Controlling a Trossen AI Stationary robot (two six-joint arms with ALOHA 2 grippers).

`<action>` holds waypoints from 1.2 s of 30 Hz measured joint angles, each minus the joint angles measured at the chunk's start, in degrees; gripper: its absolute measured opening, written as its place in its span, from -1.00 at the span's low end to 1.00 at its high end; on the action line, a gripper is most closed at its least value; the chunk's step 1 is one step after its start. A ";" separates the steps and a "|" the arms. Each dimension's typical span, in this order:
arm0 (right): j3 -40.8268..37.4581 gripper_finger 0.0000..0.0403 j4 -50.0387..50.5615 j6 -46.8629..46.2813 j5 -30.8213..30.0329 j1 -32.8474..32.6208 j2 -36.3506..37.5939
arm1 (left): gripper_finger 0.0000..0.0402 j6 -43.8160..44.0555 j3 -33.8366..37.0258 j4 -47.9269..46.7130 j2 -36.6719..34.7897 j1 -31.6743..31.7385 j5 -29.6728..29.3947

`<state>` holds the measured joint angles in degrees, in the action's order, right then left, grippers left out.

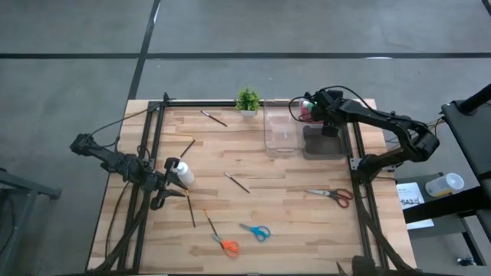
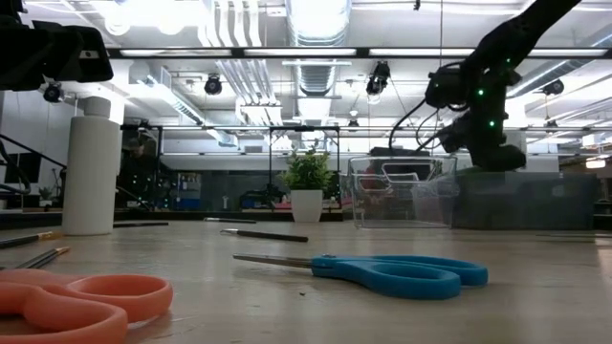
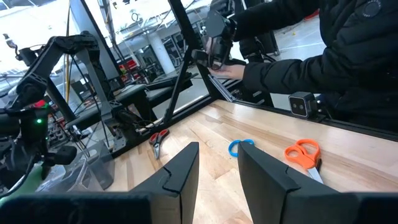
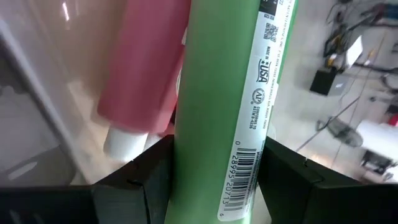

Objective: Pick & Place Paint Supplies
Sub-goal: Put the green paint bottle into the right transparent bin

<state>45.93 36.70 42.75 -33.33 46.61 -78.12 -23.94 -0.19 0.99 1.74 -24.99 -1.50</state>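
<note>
Here, your right gripper [image 4: 211, 180] clenches the green plastic squeeze bottle [image 4: 217, 93] above the clear bin [image 1: 322, 142]; left gripper [image 3: 217, 180] sits released.

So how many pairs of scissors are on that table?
3: orange scissors and blue scissors lie side by side near the front edge; red-handled scissors lie toward the right side. None seems hidden.
</note>
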 joint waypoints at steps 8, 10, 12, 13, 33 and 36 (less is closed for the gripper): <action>-0.80 -0.05 -2.85 0.65 1.39 -0.04 -0.01 | -0.41 0.02 0.01 -0.01 -0.01 0.00 0.00; -0.68 -0.05 -2.64 -0.55 3.10 -0.04 -0.01 | -0.41 0.00 0.00 0.00 0.00 -0.02 0.00; -0.68 -0.05 -2.82 -0.79 4.67 0.00 -0.01 | -0.41 0.01 0.01 0.00 -0.02 -0.01 0.00; -0.68 -0.05 -2.85 -0.75 4.76 0.00 -0.01 | -0.41 0.02 0.02 0.00 0.00 -0.01 0.00; -0.25 0.46 -2.24 -2.88 5.55 -0.13 0.75 | -0.41 0.00 0.00 0.00 0.00 -0.02 0.00; 0.82 0.46 -1.96 -3.69 5.51 -0.15 2.12 | -0.41 0.00 0.00 0.00 0.00 0.00 0.00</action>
<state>46.76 34.74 39.07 -27.82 46.46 -76.00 -23.94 -0.19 0.99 1.74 -24.99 -1.50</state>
